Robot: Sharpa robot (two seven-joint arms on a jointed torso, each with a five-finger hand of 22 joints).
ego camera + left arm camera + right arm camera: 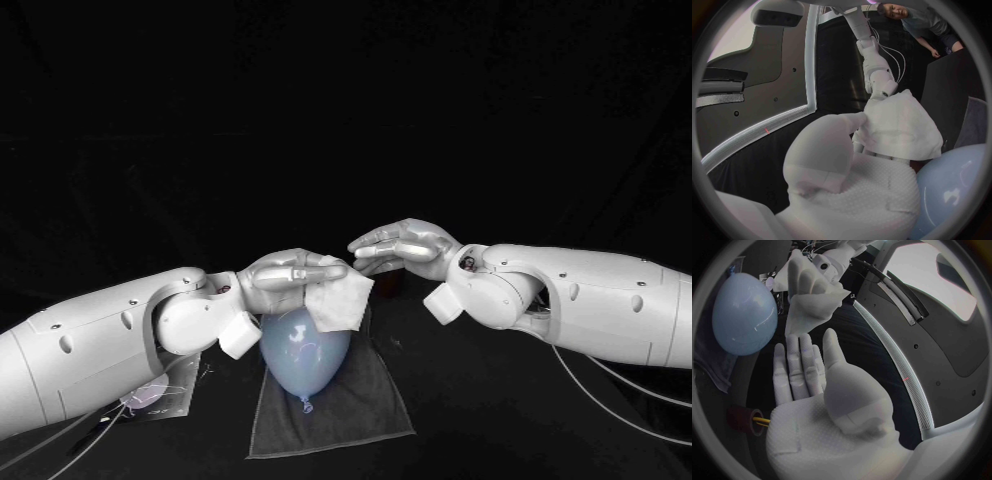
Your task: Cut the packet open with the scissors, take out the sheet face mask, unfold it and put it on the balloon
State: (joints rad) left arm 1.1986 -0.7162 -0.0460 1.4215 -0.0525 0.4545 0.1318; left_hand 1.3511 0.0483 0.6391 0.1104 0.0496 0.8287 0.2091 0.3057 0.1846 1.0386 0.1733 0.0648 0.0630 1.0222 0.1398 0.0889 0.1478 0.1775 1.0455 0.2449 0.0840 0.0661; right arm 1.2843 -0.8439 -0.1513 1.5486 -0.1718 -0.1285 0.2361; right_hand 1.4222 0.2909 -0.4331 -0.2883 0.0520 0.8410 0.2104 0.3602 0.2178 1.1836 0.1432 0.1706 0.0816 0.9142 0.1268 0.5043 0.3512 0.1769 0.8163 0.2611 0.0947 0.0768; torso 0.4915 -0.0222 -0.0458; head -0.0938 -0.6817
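Sheet face mask (343, 302), folded, gripped by left hand (284, 279) over balloon (306, 352) on grey cloth (361, 402). Right hand (408, 248) nearby, open-palmed, empty.

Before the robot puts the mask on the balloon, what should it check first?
1. Left hand holds the mask: ok.
2. Mask unfolded: not ok, it looks folded small.
3. Right hand free to help unfold: ok, fingers apart, nothing in it, close beside the mask.
4. Balloon ready below the mask: ok, it lies on the cloth.
5. Balloon will stay put when touched: cannot tell.
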